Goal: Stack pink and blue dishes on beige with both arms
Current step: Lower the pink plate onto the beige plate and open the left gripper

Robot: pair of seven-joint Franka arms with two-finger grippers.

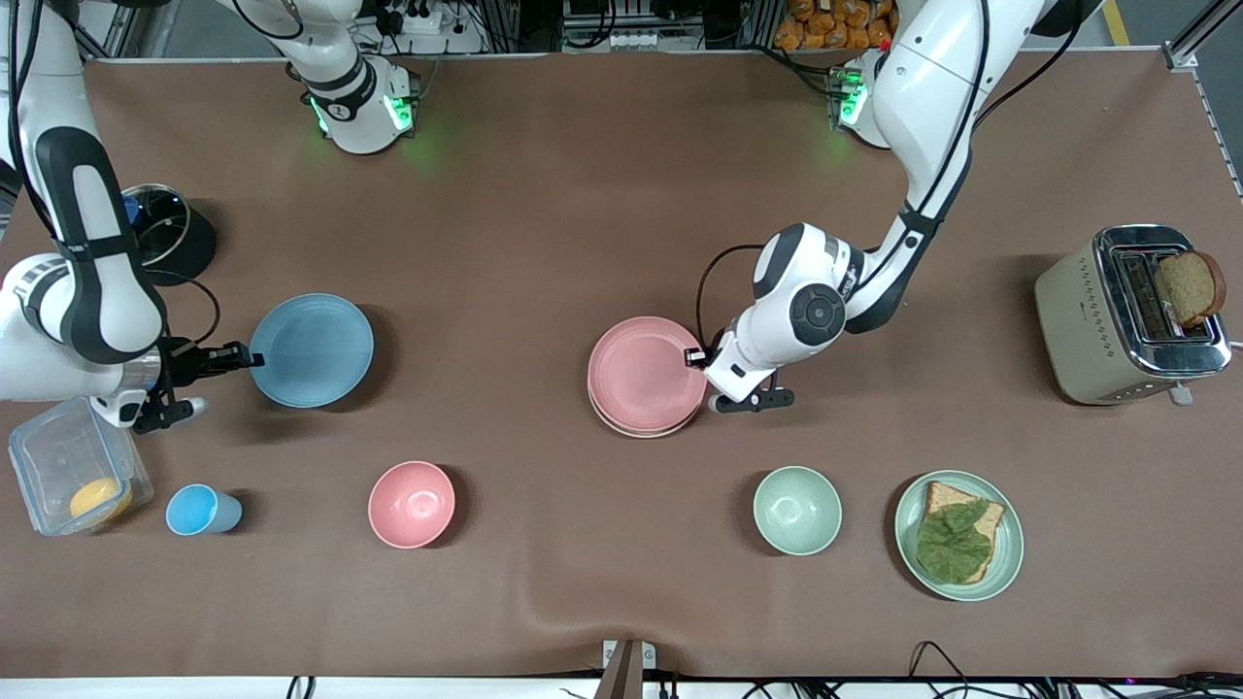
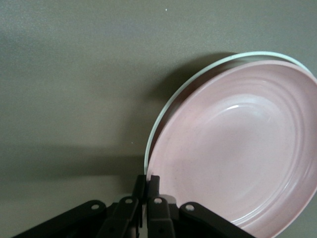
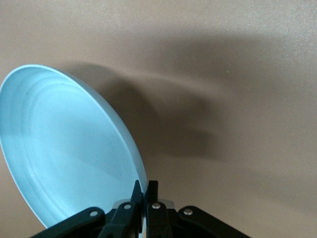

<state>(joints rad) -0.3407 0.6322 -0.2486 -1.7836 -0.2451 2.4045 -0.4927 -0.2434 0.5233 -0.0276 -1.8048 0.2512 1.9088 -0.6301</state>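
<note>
While some writing shows, left pincer (image 1: 695, 357) grips pink plate (image 1: 646, 374); right pincer (image 1: 254, 359) grips blue plate (image 1: 313, 349).

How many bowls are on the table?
2. A pink bowl sits nearer the front camera than the blue plate. A green bowl sits beside the green plate with toast. No others show, though the arms could hide something.

I see a tabletop (image 1: 583, 194) covered in a matte brown sheet that wrinkles slightly at its edge nearest the front camera. Light falls from above and throws soft shadows on the sheet. Past the tabletop's edge farthest from the front camera stand metal frame rails (image 1: 1199, 29) and a power strip (image 1: 413, 19) with black cables.
</note>
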